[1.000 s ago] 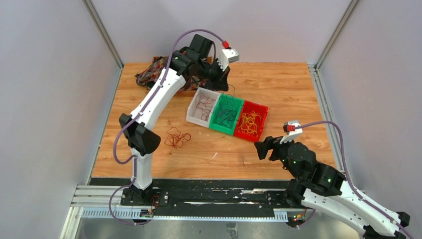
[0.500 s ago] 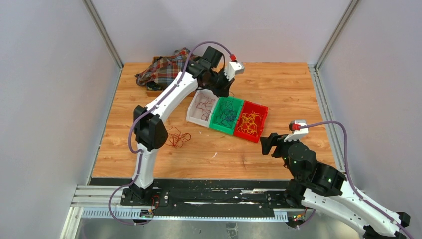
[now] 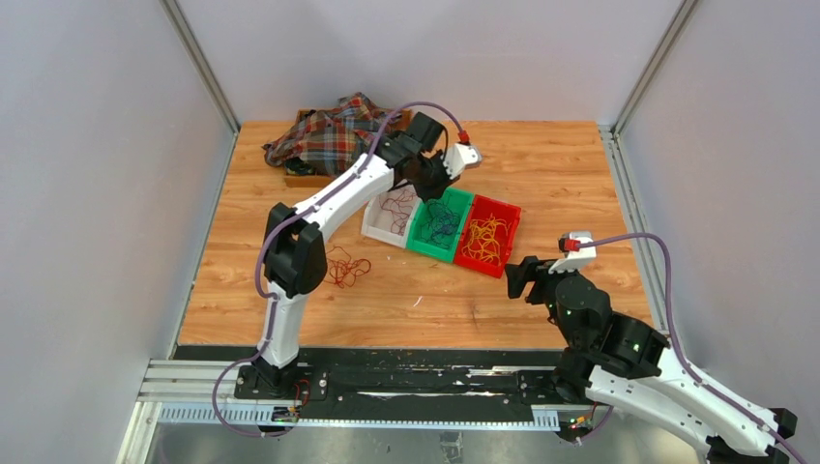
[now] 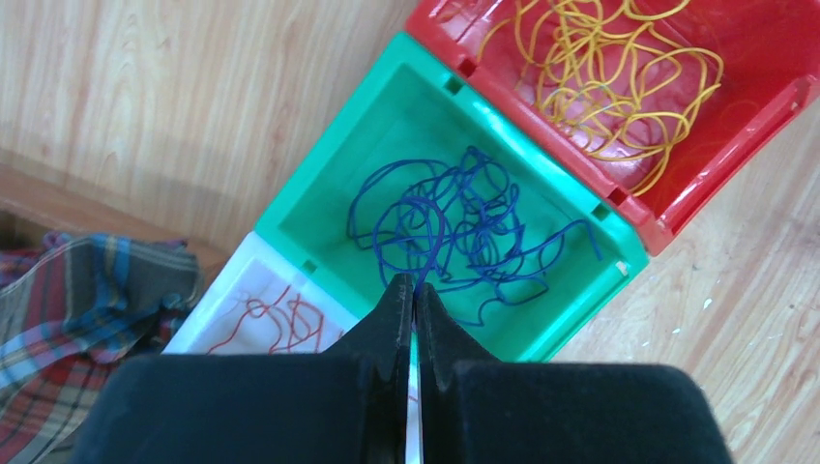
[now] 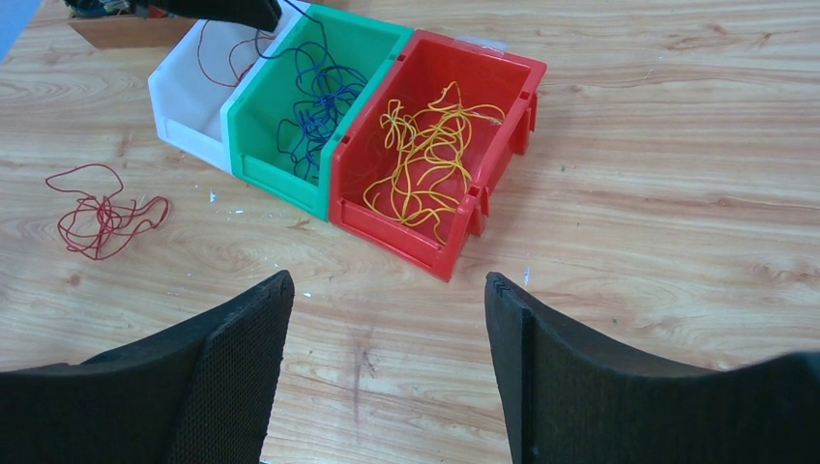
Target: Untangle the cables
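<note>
The left pincer (image 4: 414, 290) is pressed together on a strand of the blue cables (image 4: 464, 232), which lie directly beneath it in the green bin (image 4: 319, 184), with yellow cables (image 4: 609, 77) in the red bin (image 4: 754, 58) on one side and a few red cables (image 4: 280, 324) in the white bin (image 4: 242, 290) on the other. The right pincer (image 5: 387, 290) hangs with jaws apart and empty over the table (image 5: 629, 242), the red bin just ahead and a loose red tangle (image 5: 102, 208) off to its left.

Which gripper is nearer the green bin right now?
Left. The left gripper hangs right above the green bin, shut on a blue cable; the right gripper sits open, short of the red bin's near side.
</note>
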You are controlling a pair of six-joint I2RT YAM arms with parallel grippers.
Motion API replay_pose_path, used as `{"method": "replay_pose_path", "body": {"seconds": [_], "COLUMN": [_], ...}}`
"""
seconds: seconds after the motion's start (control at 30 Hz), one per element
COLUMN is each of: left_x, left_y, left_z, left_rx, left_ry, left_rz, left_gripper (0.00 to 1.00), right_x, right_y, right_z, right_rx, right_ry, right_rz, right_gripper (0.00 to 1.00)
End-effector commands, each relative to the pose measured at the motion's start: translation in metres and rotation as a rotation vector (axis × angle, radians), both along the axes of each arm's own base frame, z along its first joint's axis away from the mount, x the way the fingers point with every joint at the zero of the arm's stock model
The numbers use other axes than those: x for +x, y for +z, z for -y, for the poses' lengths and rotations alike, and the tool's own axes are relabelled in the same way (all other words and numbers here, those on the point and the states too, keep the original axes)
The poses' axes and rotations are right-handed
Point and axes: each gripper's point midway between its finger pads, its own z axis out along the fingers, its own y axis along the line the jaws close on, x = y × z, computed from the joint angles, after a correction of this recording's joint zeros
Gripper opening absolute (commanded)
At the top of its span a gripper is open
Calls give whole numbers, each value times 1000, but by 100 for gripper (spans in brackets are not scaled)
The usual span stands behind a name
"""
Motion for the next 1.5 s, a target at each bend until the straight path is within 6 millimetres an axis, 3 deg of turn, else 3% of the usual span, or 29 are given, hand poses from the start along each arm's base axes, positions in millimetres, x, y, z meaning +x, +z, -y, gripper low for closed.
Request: {"method": "replay_pose_path", "body": {"seconds": [0.0, 0.13, 0.33, 0.4, 0.57, 0.77, 0.9, 0.97, 1.1, 1.23, 1.37, 1.47], "left_x": [-7, -4, 2, 1, -6, -29, -38, -43, -51, -56, -59, -74], "left_y": [-22, -47, -78, -79, -49, -3, 9, 16, 41, 59, 50, 33], "left_z": [27, 32, 22, 21, 19, 14, 6, -3, -36, -88, -162, -203], "left_rx": [18, 49, 103, 103, 101, 85, 106, 127, 127, 102, 126, 105], "left_ry": [-58, -52, -19, -11, -21, -97, -106, -107, -63, 6, 101, 157], "left_rz": [40, 80, 110, 99, 78, 48, 29, 31, 30, 7, -14, -74], "left_gripper": [0, 0, 1, 10, 50, 74, 95, 98, 100, 98, 98, 98], "right_x": [4, 3, 3, 4, 5, 8, 9, 10, 12, 17, 25, 31], "right_y": [14, 14, 14, 13, 14, 19, 22, 25, 31, 32, 30, 30], "right_z": [4, 6, 6, 6, 5, 1, -3, -3, -5, -15, -32, -48], "right_rx": [31, 36, 45, 45, 40, 25, 15, 8, -11, -18, -17, -21], "right_ry": [-33, -39, -42, -47, -50, -39, -28, -23, -17, 0, 28, 51], "right_rz": [30, 35, 34, 31, 30, 42, 41, 46, 62, 71, 69, 64], "right_gripper": [72, 71, 71, 70, 70, 70, 69, 69, 69, 70, 71, 72]}}
